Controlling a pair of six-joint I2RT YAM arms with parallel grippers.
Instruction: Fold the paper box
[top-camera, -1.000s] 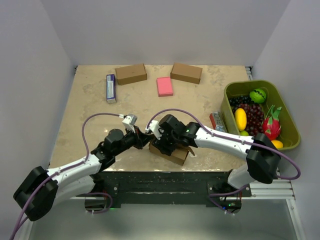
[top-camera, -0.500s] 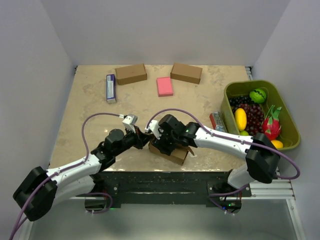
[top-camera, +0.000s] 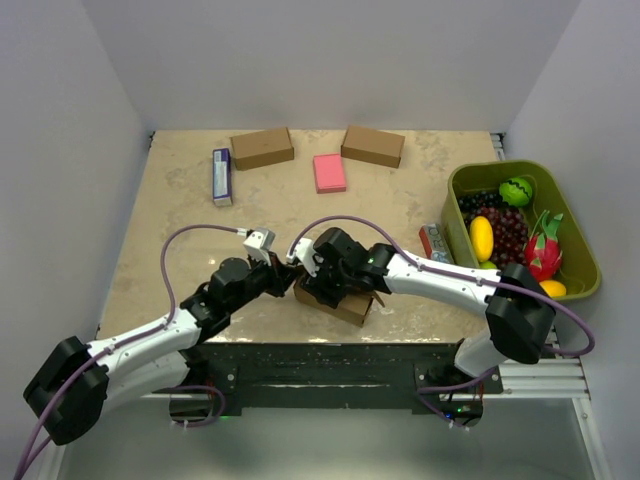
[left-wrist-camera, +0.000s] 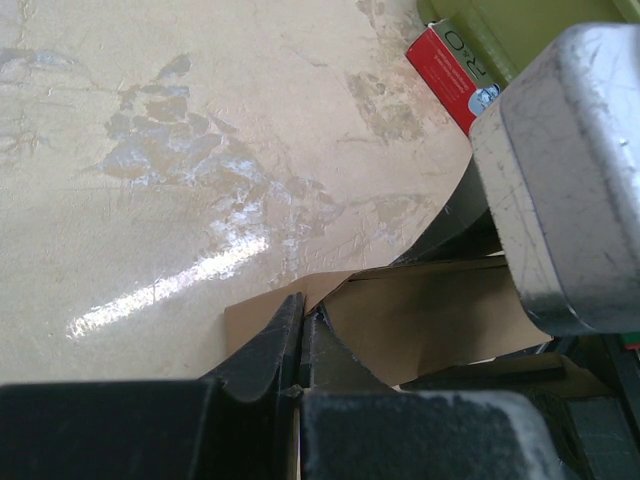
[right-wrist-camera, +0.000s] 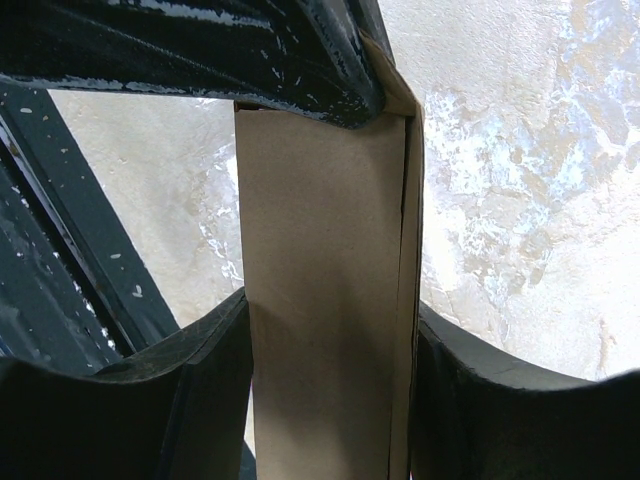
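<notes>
The paper box is a brown cardboard box near the table's front edge, between both grippers. My right gripper grips it from above, one finger on each long side; in the right wrist view the box fills the gap between the fingers. My left gripper is at the box's left end, its jaws pressed together on a thin cardboard flap. The box body shows just beyond the left fingers.
Two ready-made brown boxes and a pink pad lie at the back. A blue-white carton is back left. A red packet lies beside a green bin of fruit on the right.
The box and my right gripper have shifted slightly left and toward the left gripper. The left arm has barely moved.
</notes>
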